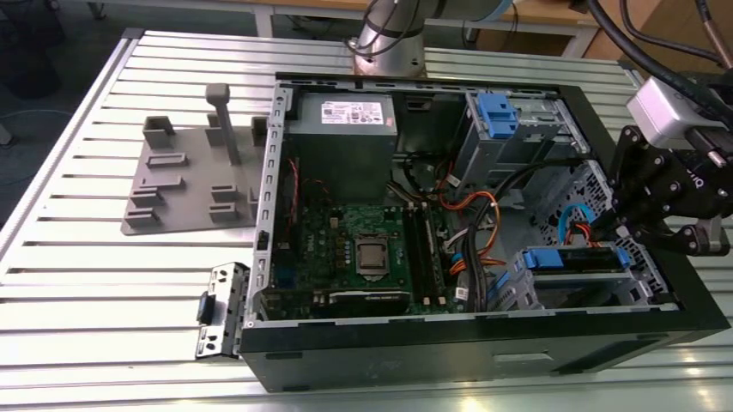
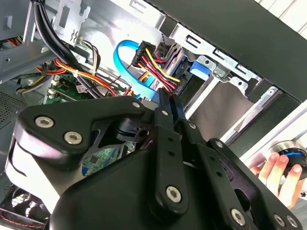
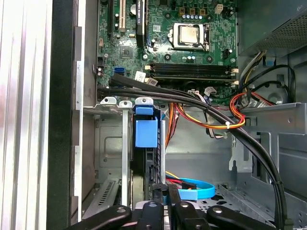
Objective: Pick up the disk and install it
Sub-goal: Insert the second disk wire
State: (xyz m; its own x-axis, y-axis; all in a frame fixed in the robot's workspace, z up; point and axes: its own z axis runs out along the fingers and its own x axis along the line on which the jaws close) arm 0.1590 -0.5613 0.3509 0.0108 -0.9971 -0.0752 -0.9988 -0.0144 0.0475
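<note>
The disk (image 1: 576, 260) is seen seated edge-up in the lower drive bay of the open computer case (image 1: 458, 356), at the exterior view's right, its blue carrier frame visible at both ends. In the first wrist view the disk (image 3: 146, 158) stands in the metal bay with its blue tab uppermost, and the gripper (image 3: 165, 203) is closed in around its near edge, where a blue data cable (image 3: 199, 191) and a bundle of coloured power wires (image 2: 153, 67) lie. In the second wrist view the gripper (image 2: 165, 103) is pressed nearly together at the connector end of the drive; whether the drive is actually pinched cannot be told.

The case is laid on its side on a table of white ribbed slats (image 1: 103, 292). The green motherboard (image 1: 366, 249) and a grey power supply box (image 1: 343, 129) are exposed inside. A grey plastic fixture (image 1: 189, 172) is set on the slats at the exterior view's left, right next to the case. A loose metal bracket (image 1: 221, 309) lies just beside the case's corner. A person's hand (image 2: 280, 175) is seen in the second wrist view, resting on a round knob beyond the case.
</note>
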